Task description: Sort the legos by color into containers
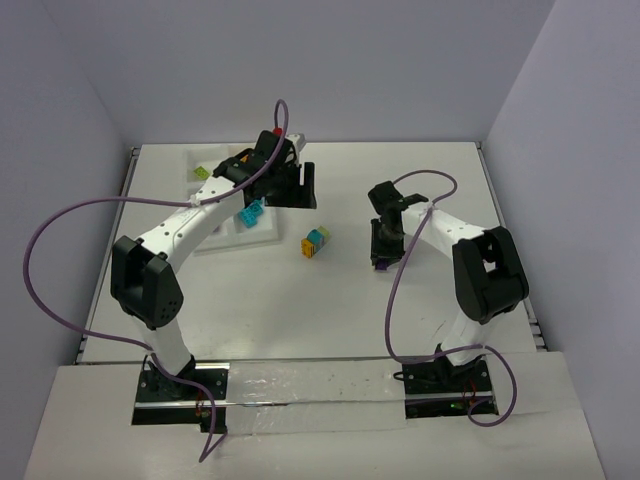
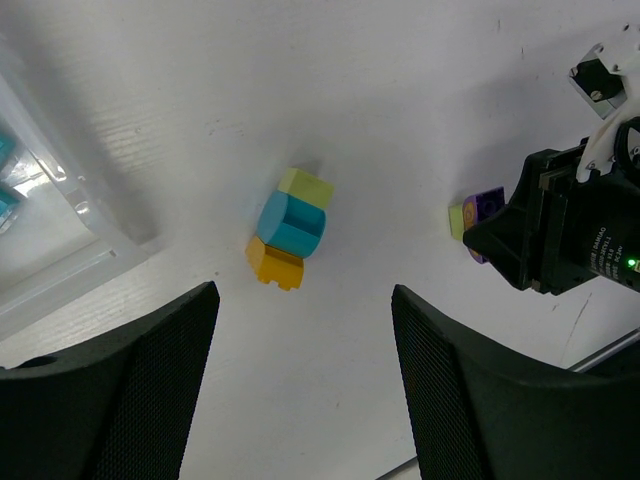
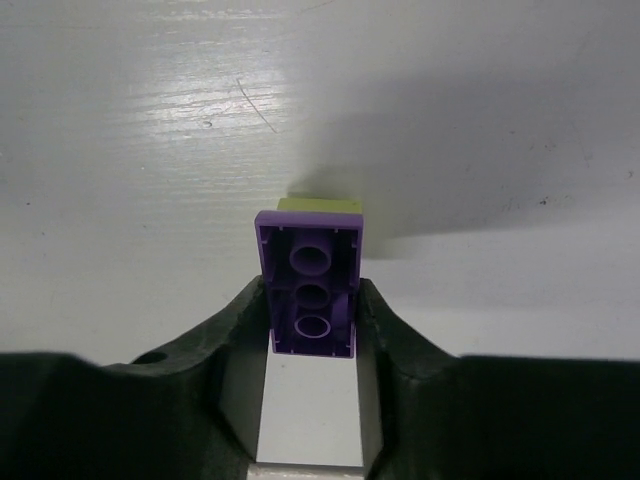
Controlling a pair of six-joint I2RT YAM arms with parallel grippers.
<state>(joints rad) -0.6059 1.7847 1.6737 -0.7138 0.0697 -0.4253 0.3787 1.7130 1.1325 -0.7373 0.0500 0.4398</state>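
Top view: left gripper (image 1: 288, 180) hangs beside the tray (image 1: 200, 160), upper middle. Right gripper (image 1: 381, 250) sits low, right of centre.

Left wrist: jaws gaping and empty over the teal-lime-orange clump (image 2: 290, 228) mid-frame. I'd guess the lime brick at the right gripper is the next pick.

Right wrist: clamped tight on a purple brick (image 3: 310, 290) at centre. A lime brick (image 3: 322, 206) is stuck behind it, so it probably needs splitting first.

lime brick (image 3: 322, 206) mostly behind purple brick (image 3: 309, 292), tray (image 2: 72, 192) cut off left
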